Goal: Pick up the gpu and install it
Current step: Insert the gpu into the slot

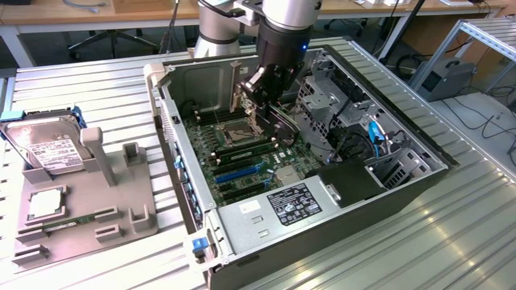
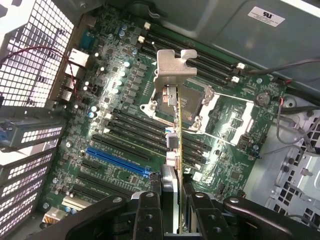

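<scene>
Black fingers (image 2: 149, 212) of the gripper (image 2: 172, 202) lie nearest the wrist camera. They are clamped on either side of the gpu (image 2: 179, 135), a thin card seen edge-on with a silvery stamped bracket (image 2: 174, 67) at its far end.

A ribbed metal table (image 1: 96, 84) carries an open computer case (image 1: 403, 187) at its middle. At its edge on the exterior view's left sits a grey moulded holder (image 1: 81, 211) bearing a white-labelled hard drive (image 1: 45, 145). Beyond the table are wooden desks (image 1: 96, 15), and cables (image 1: 484, 121) trail on the floor.

The exterior view shows the arm (image 1: 286, 24) reaching down into the case. The wrist view shows the card poised over the processor socket (image 2: 192, 102) of the green motherboard (image 2: 115, 115) (contact with the board cannot be judged). A long blue slot (image 2: 117, 160) lies to one side, and the case's perforated steel wall (image 2: 30, 50) stands beyond it.
</scene>
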`<state>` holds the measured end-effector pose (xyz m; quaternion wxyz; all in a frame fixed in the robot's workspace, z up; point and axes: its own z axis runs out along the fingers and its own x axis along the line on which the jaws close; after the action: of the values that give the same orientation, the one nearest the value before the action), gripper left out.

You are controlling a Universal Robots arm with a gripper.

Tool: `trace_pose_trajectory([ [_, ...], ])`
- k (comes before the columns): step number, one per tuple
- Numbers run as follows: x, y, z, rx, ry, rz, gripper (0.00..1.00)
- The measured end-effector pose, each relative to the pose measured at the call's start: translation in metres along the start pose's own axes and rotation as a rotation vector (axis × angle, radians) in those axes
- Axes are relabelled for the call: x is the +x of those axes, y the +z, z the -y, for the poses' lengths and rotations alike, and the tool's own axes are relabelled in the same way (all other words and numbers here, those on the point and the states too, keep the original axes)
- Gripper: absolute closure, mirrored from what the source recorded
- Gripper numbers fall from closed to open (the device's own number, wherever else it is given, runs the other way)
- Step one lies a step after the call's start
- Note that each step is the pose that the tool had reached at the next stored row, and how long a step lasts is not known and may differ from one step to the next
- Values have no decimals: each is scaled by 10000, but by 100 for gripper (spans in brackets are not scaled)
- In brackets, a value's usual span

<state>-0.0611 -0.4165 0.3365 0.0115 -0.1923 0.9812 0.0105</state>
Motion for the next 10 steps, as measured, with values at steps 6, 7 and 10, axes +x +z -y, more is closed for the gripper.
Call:
trace_pose_trajectory([
  [6, 0, 0, 0, -4, -182, -3, 73],
  [7, 0, 0, 0, -5, -204, -4, 73],
  [10, 0, 0, 0, -7, -265, -4, 73],
])
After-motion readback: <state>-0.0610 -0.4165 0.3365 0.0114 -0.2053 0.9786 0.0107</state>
